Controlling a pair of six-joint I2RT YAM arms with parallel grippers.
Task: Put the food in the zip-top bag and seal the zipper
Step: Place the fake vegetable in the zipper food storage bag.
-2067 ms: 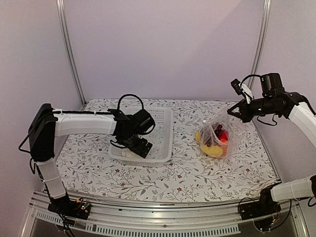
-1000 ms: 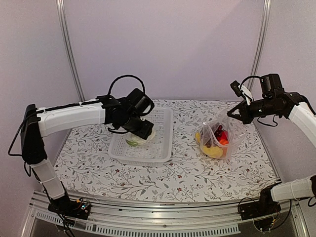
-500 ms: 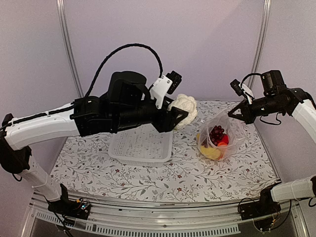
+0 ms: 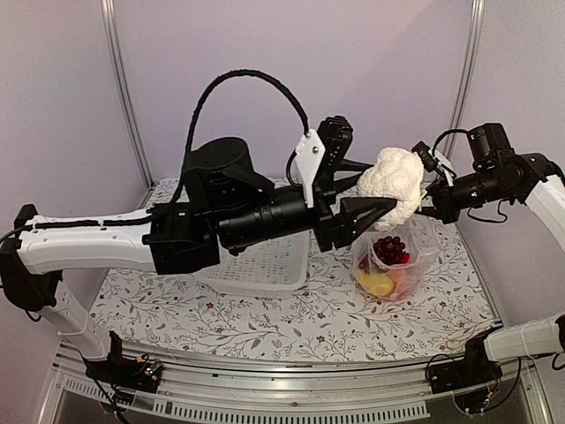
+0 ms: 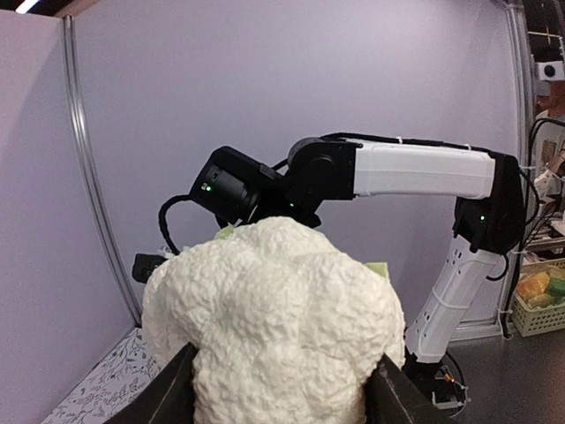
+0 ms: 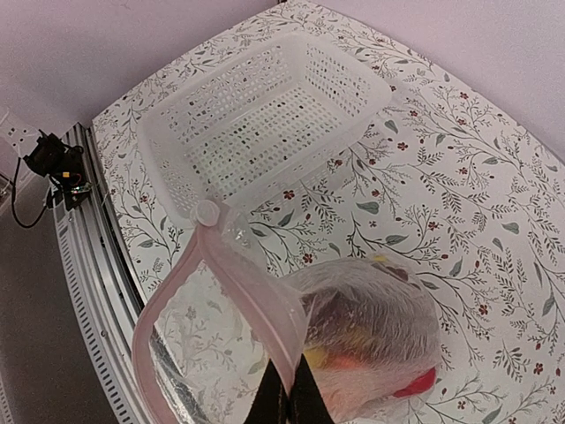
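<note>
My left gripper (image 4: 375, 209) is shut on the white cauliflower (image 4: 390, 186) and holds it in the air just above the zip-top bag (image 4: 395, 254). In the left wrist view the cauliflower (image 5: 274, 322) fills the space between the black fingers (image 5: 172, 393). The bag stands on the table with yellow, red and orange pieces and purple grapes (image 4: 387, 247) inside. My right gripper (image 6: 291, 393) is shut on the bag's pinkish zipper (image 6: 231, 284) and holds the mouth up and open. The bag's contents (image 6: 380, 344) show blurred through the plastic.
A white lattice basket (image 4: 259, 261) sits on the floral tablecloth, partly hidden under my left arm; it shows empty in the right wrist view (image 6: 265, 115). The table's front rail (image 4: 265, 375) runs along the near edge. Purple walls stand behind.
My left arm has lifted the cauliflower out of the basket and carried it right, to just above the bag. My right gripper has kept the bag's mouth held up.
</note>
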